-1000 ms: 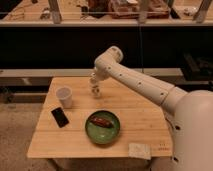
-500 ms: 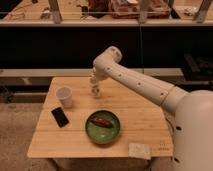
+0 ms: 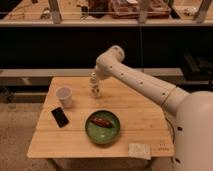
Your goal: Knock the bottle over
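My gripper (image 3: 94, 81) hangs down from the white arm over the back middle of the wooden table (image 3: 60, 145). Right under and against it stands a slim pale shape, which looks like the bottle (image 3: 97, 92), upright on the table. I cannot make out where the gripper ends and the bottle begins. The wider white cup (image 3: 64, 96) stands to the left of them, apart from both.
A black phone (image 3: 60, 116) lies in front of the cup. A green bowl (image 3: 114, 134) with a brown item (image 3: 102, 122) in it sits at the front middle. A white card (image 3: 139, 150) lies at the front right edge. Dark shelving runs behind the table.
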